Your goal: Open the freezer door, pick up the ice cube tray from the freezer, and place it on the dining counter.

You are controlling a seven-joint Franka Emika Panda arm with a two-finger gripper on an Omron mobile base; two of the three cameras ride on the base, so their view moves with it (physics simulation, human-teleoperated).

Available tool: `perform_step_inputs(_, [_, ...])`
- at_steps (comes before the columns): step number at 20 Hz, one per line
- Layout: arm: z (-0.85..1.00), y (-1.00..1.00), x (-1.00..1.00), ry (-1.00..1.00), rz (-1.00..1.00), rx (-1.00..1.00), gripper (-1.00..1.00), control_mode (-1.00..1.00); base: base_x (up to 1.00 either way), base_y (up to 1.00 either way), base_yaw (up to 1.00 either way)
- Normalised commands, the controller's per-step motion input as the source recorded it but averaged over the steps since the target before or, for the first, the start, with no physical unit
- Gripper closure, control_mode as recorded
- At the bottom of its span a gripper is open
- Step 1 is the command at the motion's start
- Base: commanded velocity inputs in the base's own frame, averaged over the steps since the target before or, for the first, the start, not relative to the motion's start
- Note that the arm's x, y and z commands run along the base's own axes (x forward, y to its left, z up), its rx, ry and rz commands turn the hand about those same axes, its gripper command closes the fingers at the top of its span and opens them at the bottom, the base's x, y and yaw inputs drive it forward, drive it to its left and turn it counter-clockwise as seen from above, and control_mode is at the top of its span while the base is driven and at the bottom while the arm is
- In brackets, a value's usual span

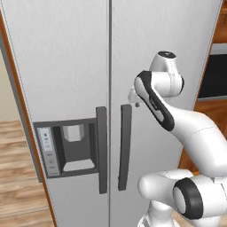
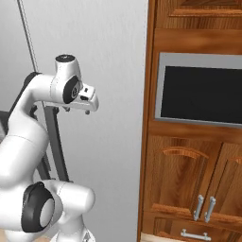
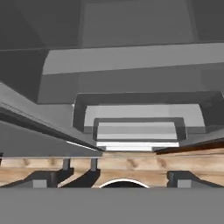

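Freezer door shut; its dark handle sits low, left of the fridge-door handle. Tool hangs higher up, fingers spread wide, holding nothing. Risk: approach drifts right, tool takes wrong handle, wrong door opens.

A black oven sits in wooden cabinets.

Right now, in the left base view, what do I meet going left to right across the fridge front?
Wood floor → dispenser panel → freezer door's handle → other door's handle → robot arm → dark oven window.
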Motion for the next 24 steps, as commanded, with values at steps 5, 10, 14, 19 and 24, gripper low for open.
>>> perform_step_inputs(5, [0.85,0.14,-0.21,-0.08,-0.01,-0.02,-1.00,-1.00,0.00,0.00,0.00])
perform_step_inputs(10, [0.64,0.42,-0.61,-0.10,-0.04,-0.04,-1.00,-1.00,0.00,0.00,0.00])
perform_step_inputs(14, [0.02,0.95,-0.95,-0.05,-0.11,-0.07,-1.00,-1.00,0.00,0.00,0.00])
perform_step_inputs(19, [-0.07,1.00,-0.68,-0.09,-0.08,-0.09,-1.00,-1.00,0.00,0.00,0.00])
perform_step_inputs(24, [-0.09,0.78,0.07,-0.15,-0.05,-0.04,-1.00,-1.00,0.00,0.00,0.00])
